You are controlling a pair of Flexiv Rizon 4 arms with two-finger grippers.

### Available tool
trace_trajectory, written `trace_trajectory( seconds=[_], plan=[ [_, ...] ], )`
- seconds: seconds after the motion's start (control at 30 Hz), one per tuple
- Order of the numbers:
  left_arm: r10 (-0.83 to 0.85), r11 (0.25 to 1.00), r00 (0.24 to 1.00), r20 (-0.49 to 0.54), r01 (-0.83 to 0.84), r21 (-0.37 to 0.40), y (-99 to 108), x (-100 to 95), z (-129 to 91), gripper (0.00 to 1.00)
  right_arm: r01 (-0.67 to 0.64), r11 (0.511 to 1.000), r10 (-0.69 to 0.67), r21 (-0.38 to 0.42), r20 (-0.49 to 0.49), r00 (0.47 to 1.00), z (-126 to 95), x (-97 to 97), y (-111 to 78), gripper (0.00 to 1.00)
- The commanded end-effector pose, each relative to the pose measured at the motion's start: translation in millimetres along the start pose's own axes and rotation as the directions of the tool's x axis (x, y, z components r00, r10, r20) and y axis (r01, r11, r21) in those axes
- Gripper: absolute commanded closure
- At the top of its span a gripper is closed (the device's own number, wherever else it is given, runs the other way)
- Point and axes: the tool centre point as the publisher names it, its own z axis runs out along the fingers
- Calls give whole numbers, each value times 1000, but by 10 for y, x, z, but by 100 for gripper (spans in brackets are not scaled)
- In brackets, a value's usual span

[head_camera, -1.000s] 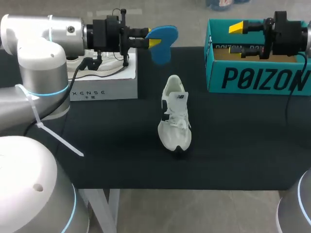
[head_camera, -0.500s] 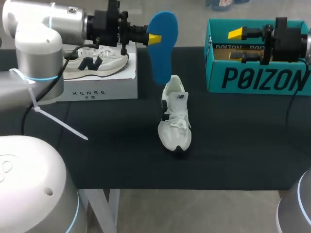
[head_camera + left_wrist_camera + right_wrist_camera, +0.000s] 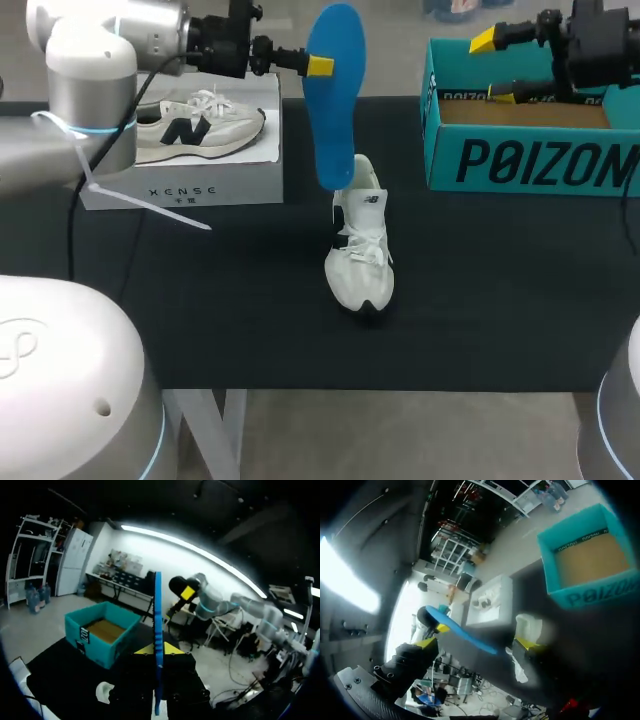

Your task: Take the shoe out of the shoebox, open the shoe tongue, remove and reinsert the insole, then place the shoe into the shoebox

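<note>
The left gripper (image 3: 321, 66) pinched the blue insole (image 3: 333, 95) near its top end, and the insole hung upright with its lower tip at the heel collar of the white sneaker (image 3: 360, 240). The right gripper (image 3: 495, 68) hovered spread and empty over the teal shoebox (image 3: 520, 160).

Held at one end only, the insole could swing or buckle against the collar. The sneaker stood unheld on the table, so a push might topple it or slide it.

The insole hid the sneaker's opening, so I could not tell whether the two touched or how far the tongue stood open.
</note>
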Motion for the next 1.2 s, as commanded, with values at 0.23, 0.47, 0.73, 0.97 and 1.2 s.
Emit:
trace_trajectory(
  seconds=[0.23,0.47,0.73,0.97,1.2],
  plan=[
    [-754,656,656,-24,753,-54,-33,-144,57,100,100,995,-104,30,287,952,-40,273,42,0],
    [-801,598,598,-21,799,-60,2,-128,114,100,106,993,-114,45,295,949,-69,273,41,0],
    [-801,598,598,-21,799,-60,2,-128,114,100,110,993,-117,43,285,951,-146,318,73,0],
    [-808,585,584,-73,811,5,19,-132,162,100,166,981,-190,98,371,909,-177,356,74,0],
    [-768,613,615,-179,787,69,-1,-149,319,100,196,975,-222,106,426,877,-129,506,85,0]
  ],
)
